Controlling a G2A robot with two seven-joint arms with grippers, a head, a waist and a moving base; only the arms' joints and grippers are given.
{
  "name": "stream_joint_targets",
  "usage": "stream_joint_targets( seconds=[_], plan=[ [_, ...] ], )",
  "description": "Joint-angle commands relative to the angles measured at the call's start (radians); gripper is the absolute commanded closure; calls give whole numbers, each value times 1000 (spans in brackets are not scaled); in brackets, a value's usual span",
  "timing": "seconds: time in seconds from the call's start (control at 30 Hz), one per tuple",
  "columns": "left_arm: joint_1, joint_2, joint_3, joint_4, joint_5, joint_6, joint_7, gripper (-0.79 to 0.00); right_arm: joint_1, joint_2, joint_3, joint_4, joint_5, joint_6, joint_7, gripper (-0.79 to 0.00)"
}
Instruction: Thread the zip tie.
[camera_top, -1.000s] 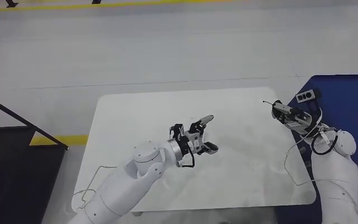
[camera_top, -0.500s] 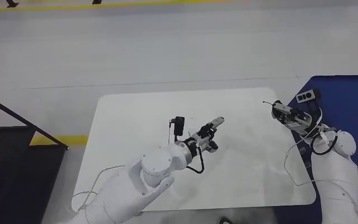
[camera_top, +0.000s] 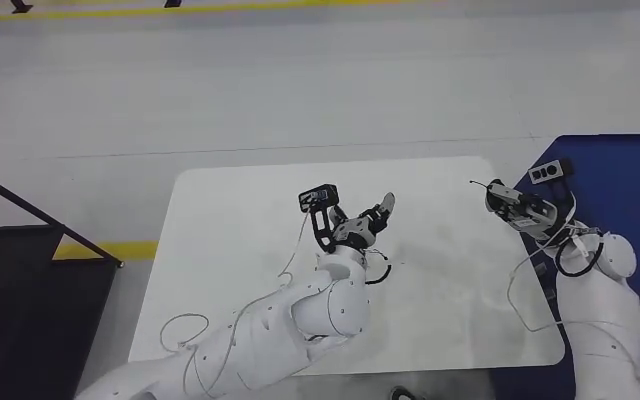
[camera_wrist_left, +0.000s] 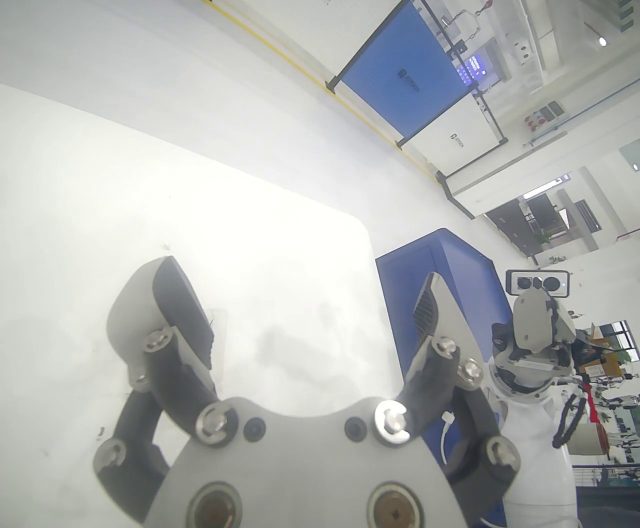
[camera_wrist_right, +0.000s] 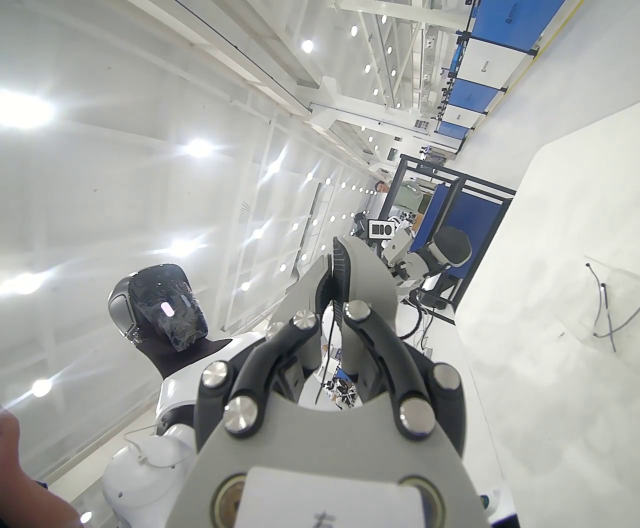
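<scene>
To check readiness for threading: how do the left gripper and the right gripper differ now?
The left gripper is open and empty; the right gripper is shut on the thin black zip tie. The left gripper is over the middle of the table; the right gripper is at its edge. Both have the same two-finger build.

The left arm stretches out over the middle of the worktop (camera_top: 230, 230), and the left gripper (camera_top: 375, 215) is tipped upward with its fingers spread wide. The right gripper (camera_top: 495, 194) hangs at the worktop's edge, its fingers pinched together on a thin black zip tie (camera_wrist_right: 330, 332).
</scene>
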Motion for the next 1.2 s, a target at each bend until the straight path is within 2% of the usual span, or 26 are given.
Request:
stream_joint_targets(
  seconds=[0.0, 0.07, 0.17, 0.27, 0.33, 0.4, 0.43, 0.47, 0.6, 0.67, 0.93, 1.07, 1.17],
  plan=[
    [0, 0, 0, 0, 0, 0, 0, -785, 0, 0, 0, 0, 0, 0, 0, 0],
    [-9, -1, 22, 8, 28, 12, -73, -785, 0, 0, 0, 0, 0, 0, 0, 0],
    [-98, -15, 64, 55, 82, 63, -276, -785, 0, 0, 0, 0, 0, 0, 0, 0],
    [-225, -54, 83, 154, 20, 59, -554, -785, 0, 0, 0, 0, 0, 0, 0, 0],
    [-273, -84, 58, 257, -65, 5, -661, -785, 0, 0, 0, 0, 0, 0, 0, 0],
    [-301, -115, 27, 370, -177, -55, -755, -653, 0, 0, 0, 0, 0, 0, 0, 0],
    [-315, -128, 30, 427, -194, -62, -782, -603, 0, 0, 0, 0, 0, 0, 0, 0],
    [-329, -142, 35, 474, -203, -43, -792, -511, 0, 0, 0, 0, 0, 0, 0, 0],
    [-351, -192, 43, 579, -256, -4, -822, -446, 0, 0, 0, 0, 0, 0, 0, 0],
    [-353, -211, 53, 612, -251, 24, -807, -357, 0, 0, 0, 0, 0, 0, 0, 0],
    [-376, -269, 84, 715, -261, 111, -885, -357, 0, 0, 0, 0, 0, 0, 0, 0],
    [-404, -282, 96, 706, -236, 188, -922, -323, 0, 0, 0, 0, 0, 0, 0, 0],
    [-420, -286, 116, 729, -212, 192, -945, -336, 0, 0, 0, 0, 0, 0, 0, 0]
  ],
)
